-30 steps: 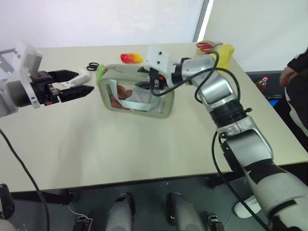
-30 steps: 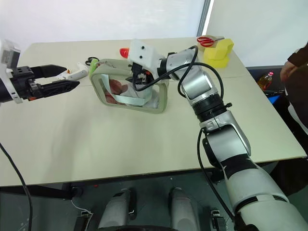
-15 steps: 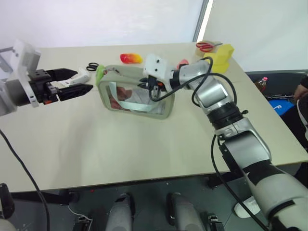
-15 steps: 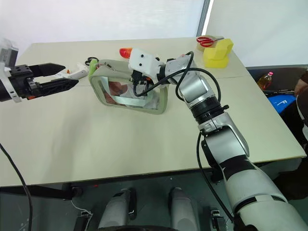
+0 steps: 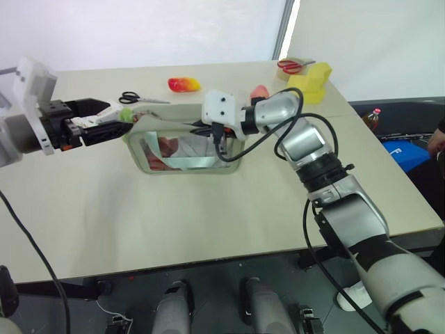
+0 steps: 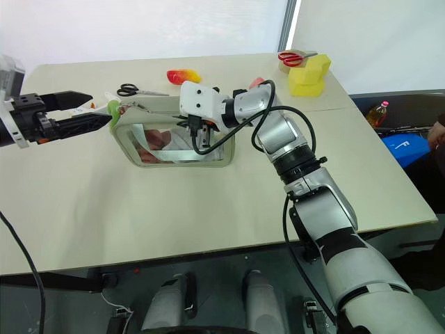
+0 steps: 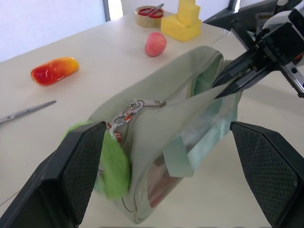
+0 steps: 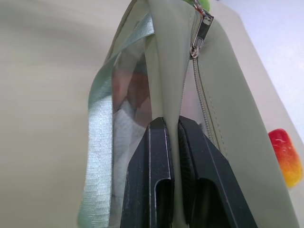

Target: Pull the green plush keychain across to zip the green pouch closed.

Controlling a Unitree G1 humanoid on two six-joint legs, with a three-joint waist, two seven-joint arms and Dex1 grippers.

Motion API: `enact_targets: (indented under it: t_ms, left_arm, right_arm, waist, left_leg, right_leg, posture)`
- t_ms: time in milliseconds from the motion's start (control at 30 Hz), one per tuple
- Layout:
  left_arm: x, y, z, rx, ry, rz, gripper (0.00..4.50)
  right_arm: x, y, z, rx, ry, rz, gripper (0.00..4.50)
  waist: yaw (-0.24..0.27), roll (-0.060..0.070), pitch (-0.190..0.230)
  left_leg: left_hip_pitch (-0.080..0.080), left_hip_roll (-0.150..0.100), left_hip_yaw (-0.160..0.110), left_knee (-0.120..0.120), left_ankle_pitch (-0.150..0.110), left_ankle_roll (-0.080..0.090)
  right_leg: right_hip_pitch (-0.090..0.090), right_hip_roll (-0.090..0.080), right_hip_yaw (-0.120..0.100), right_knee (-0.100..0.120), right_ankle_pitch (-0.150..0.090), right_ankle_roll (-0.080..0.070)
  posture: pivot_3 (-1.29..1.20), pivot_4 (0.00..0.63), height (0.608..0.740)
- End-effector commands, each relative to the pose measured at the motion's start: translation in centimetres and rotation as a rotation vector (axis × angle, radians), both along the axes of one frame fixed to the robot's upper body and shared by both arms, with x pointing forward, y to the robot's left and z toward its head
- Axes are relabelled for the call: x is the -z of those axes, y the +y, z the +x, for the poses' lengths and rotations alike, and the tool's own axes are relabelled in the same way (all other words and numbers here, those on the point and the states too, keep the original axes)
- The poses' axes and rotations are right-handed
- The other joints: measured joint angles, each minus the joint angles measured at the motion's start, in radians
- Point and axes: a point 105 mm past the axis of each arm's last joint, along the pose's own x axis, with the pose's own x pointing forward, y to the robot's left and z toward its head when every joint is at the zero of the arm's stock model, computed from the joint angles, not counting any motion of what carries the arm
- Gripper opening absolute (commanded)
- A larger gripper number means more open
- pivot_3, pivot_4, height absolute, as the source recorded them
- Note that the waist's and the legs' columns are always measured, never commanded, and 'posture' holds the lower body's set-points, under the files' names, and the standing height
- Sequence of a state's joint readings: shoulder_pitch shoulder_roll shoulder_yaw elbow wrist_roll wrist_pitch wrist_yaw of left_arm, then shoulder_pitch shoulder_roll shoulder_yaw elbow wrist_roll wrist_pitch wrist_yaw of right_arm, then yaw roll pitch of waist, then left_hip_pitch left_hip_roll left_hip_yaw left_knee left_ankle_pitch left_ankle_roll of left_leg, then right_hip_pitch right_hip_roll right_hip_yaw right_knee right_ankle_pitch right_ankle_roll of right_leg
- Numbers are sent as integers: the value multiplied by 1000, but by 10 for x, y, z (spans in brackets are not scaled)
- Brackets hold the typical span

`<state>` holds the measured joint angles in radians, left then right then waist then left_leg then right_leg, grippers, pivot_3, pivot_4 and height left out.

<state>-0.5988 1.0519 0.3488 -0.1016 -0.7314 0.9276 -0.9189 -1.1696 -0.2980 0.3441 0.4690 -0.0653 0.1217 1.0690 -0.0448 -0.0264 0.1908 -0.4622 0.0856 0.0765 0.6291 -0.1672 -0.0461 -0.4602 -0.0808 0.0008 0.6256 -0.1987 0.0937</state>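
The green pouch [image 5: 182, 144] stands on its edge mid-table, pale sage with a clear window, its zipper open along the top. My right gripper [image 8: 173, 127] is shut on the pouch's top fabric edge near its right end, as the head view also shows [image 6: 186, 126]. The green plush keychain [image 5: 125, 115] hangs at the pouch's left top corner [image 7: 112, 162]. My left gripper [image 5: 115, 119] is open and level, and the keychain sits between its fingertips, close to one pad [image 7: 81, 167]. I cannot tell whether they touch.
Black scissors [image 5: 136, 99], a red-yellow toy [image 5: 182, 84] and a peach [image 5: 259, 91] lie behind the pouch. A yellow block [image 5: 311, 76] and a tape roll with red scissors [image 5: 292, 66] stand far right. A white tool [image 6: 104, 99] lies by my left gripper.
My right gripper went from open to shut on the pouch's top edge and drew the pouch left and nearer. The keychain now sits between the left fingertips. The left gripper stayed put.
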Motion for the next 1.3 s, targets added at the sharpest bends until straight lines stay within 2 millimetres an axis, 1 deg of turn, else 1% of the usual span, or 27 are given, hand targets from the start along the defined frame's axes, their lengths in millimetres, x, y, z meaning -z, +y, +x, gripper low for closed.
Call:
enact_targets:
  t_ms: [33,67,167,200,300,333,400,500,600,667,733,833,967,1067,1167,1200,1300]
  left_arm:
    - [-15,1,-7,2,-64,13,4500]
    - [-15,1,-7,2,-64,13,4500]
    - [-14,0,-6,5,-63,12,4500]
    - [-14,-1,-5,6,-62,11,4500]
    - [-15,0,-4,5,-62,7,4500]
    - [-15,1,-3,2,-61,5,4500]
    - [-14,8,-2,-22,-58,-7,4500]
    - [-17,27,2,-80,-55,-74,4500]
    - [-12,48,7,-128,-38,-96,4500]
    - [-6,53,10,-133,-22,-96,4500]
    - [-1,54,14,-125,-11,-90,4500]
    - [0,50,21,-103,-10,-94,4500]
    - [1,43,28,-68,-6,-91,4500]
    - [3,39,32,-47,0,-86,4500]
    - [7,35,35,-26,10,-79,4500]
    - [7,33,35,-18,14,-80,4500]
    - [11,31,34,4,30,-60,4500]
  right_arm:
    - [-3,2,-10,-14,25,-13,16]
    - [-2,2,-12,-14,47,-6,16]
    - [-4,3,-16,-17,70,10,1123]
    - [-9,3,-14,3,54,34,1529]
    - [-25,-4,-10,47,-1,97,3085]
    - [-30,-8,-10,54,-5,111,3533]
    - [-34,-23,-11,81,-29,113,3533]
    - [-34,-42,-19,104,-22,111,3533]
    - [-26,-57,-29,129,5,102,3533]
    - [-17,-62,-32,143,37,91,3533]
    - [-7,-62,-29,159,46,81,3533]
    - [3,-61,-20,188,35,79,3533]
    - [3,-55,-13,198,34,109,3533]
    - [2,-52,-12,193,30,113,3533]
    - [3,-51,-14,180,34,103,2718]
    - [3,-51,-14,175,38,102,2292]
    - [4,-52,-15,171,38,97,662]
  waist:
    - [0,0,0]
    - [0,0,0]
    - [0,0,0]
    - [0,0,0]
    - [0,0,0]
    - [1,0,0]
    - [5,0,0]
    - [8,0,0]
    - [5,0,0]
    - [0,0,0]
    - [-1,0,0]
    - [0,0,0]
    - [2,0,0]
    - [2,0,0]
    - [2,0,0]
    - [2,0,0]
    - [-1,0,0]
  left_leg:
    - [0,0,0,0,0,0]
    - [0,0,0,0,0,0]
    - [0,0,0,0,0,0]
    - [0,0,0,0,-1,-2]
    - [0,0,0,0,-1,-2]
    - [0,0,0,0,-1,-2]
    - [0,0,0,0,-1,-2]
    - [0,0,0,0,-1,-2]
    - [0,0,0,0,-1,-2]
    - [0,0,0,-1,-1,-2]
    - [0,0,0,-1,-1,-2]
    - [0,0,0,0,-2,-2]
    - [0,0,0,0,-2,-3]
    - [-1,0,0,0,-1,-2]
    - [-1,0,0,-1,0,0]
    - [-1,0,0,-1,0,0]
    - [-1,0,0,-1,0,0]
  right_leg:
    - [0,0,0,0,0,0]
    - [0,0,0,0,0,0]
    - [0,0,0,0,0,0]
    - [0,0,0,1,0,0]
    - [0,0,0,1,0,0]
    - [0,0,0,1,0,0]
    - [0,0,0,1,0,0]
    - [0,0,0,-2,0,0]
    - [0,0,0,-2,0,0]
    - [0,0,0,-2,0,0]
    - [0,0,0,-1,0,0]
    - [0,0,0,-1,0,-1]
    - [1,0,0,-2,0,-1]
    - [1,0,0,-3,0,-1]
    - [0,0,0,-4,0,0]
    - [0,0,0,-4,0,0]
    - [0,0,0,-3,0,0]
  posture:
    - [0,150,740]
    - [0,150,740]
    - [0,150,740]
    - [0,150,740]
    - [0,150,740]
    - [0,150,740]
    - [0,150,740]
    - [0,150,740]
    - [0,150,740]
    - [0,150,740]
    - [0,150,740]
    - [0,150,740]
    - [0,150,740]
    - [0,150,740]
    - [0,150,740]
    - [0,150,740]
    - [0,150,740]
